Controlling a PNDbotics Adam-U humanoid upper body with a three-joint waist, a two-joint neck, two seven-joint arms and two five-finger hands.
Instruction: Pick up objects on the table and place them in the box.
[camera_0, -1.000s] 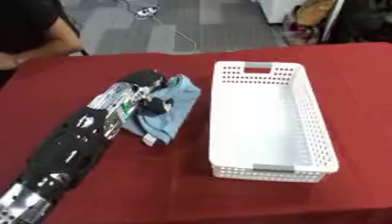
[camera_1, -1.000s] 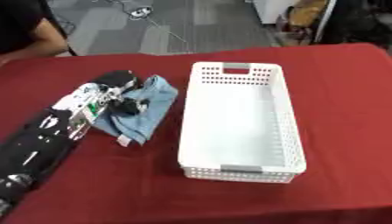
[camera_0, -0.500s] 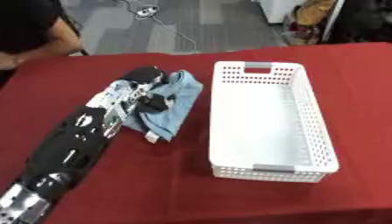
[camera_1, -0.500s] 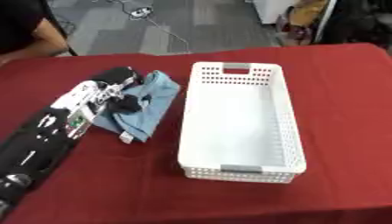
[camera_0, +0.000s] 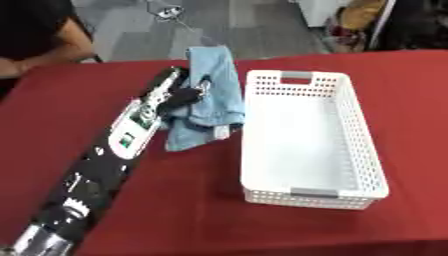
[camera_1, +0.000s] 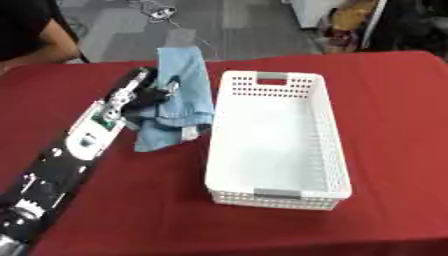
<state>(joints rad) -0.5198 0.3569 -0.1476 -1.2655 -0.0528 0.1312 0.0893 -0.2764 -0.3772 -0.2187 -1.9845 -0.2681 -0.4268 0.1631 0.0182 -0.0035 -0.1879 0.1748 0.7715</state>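
Note:
A light blue denim garment (camera_0: 213, 95) hangs from my left hand (camera_0: 180, 95), whose fingers are curled into its folds. The cloth is lifted off the red table (camera_0: 184, 200), its top edge standing up near the far side and its lower end drooping to the tabletop beside the box. The white perforated box (camera_0: 306, 135) lies just right of the garment and holds nothing. My left arm stretches in from the lower left. My right hand shows in neither view.
A person in a black top (camera_0: 31, 30) sits at the far left edge of the table, a hand resting near the corner. Grey floor with cables lies beyond the far edge.
My left hand has risen with the denim garment, pulling it up off the table so it now hangs taller beside the box. The camera view has barely changed.

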